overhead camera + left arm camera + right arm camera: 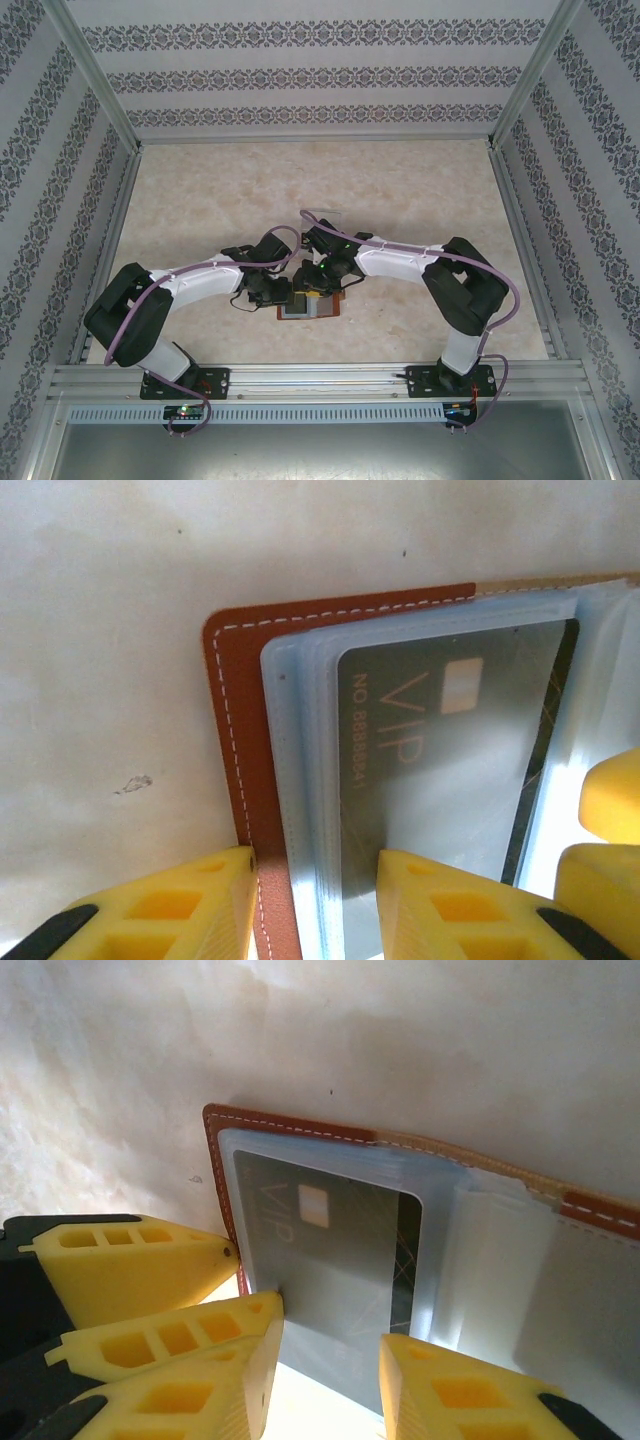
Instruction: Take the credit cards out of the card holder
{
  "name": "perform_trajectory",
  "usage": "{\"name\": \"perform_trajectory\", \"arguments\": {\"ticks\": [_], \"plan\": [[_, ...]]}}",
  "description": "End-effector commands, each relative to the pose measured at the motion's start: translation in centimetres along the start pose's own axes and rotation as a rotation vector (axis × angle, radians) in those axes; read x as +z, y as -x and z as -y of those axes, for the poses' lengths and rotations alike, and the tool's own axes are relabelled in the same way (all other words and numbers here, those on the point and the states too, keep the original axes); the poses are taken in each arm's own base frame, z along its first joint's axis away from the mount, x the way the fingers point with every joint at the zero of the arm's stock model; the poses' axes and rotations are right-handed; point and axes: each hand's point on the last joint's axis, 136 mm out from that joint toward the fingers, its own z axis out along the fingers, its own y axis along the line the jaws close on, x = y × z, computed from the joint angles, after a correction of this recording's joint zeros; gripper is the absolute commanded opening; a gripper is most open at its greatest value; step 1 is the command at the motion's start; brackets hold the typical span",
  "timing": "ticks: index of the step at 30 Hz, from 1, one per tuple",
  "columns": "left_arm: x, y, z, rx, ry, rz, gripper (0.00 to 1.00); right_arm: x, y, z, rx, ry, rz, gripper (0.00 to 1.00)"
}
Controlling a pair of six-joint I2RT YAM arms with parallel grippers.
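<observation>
Two yellow-fingered grippers are hanging close together over the card holder (318, 306), which is lying opened flat on the pale marbled table (230, 190). The card holder's reddish-brown leather is showing a smooth face, a rounded corner and a line of white stitching along its border. Inside that border a stack of clear, glossy plastic sleeves (300, 780) is sitting. Within the top sleeve a dark grey credit card (450, 750) is lying, rectangular and shiny, bearing gold "VIP" lettering, a row of digits and a small pale-gold chip square.

The left gripper (317, 865) is keeping its hollow-celled, wedge-shaped fingers apart, straddling the card holder's stitched side edge: one tip is sitting just outside the leather, the other over the card. The right gripper (328, 1345) is likewise standing with its fingers apart above the card inside the card holder, pinching nothing. Whether any tip is actually pressing on the card holder I cannot tell. A tan strip (430, 1150) is running along the card holder's far edge near the fold.
</observation>
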Motion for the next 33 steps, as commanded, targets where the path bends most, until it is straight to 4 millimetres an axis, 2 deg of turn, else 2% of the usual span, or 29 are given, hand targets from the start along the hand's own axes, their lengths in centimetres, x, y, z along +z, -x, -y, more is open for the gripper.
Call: {"name": "perform_trajectory", "arguments": {"ticks": [1,33], "plan": [[0.4,-0.3,-0.3,-0.006,0.007,0.008,0.37,1.0,-0.2,0.5,0.017,0.005,-0.021,0.35],[0.3,-0.2,0.1,-0.007,-0.016,0.013,0.37,3.9,0.0,1.2,0.041,0.024,-0.041,0.34]]}}
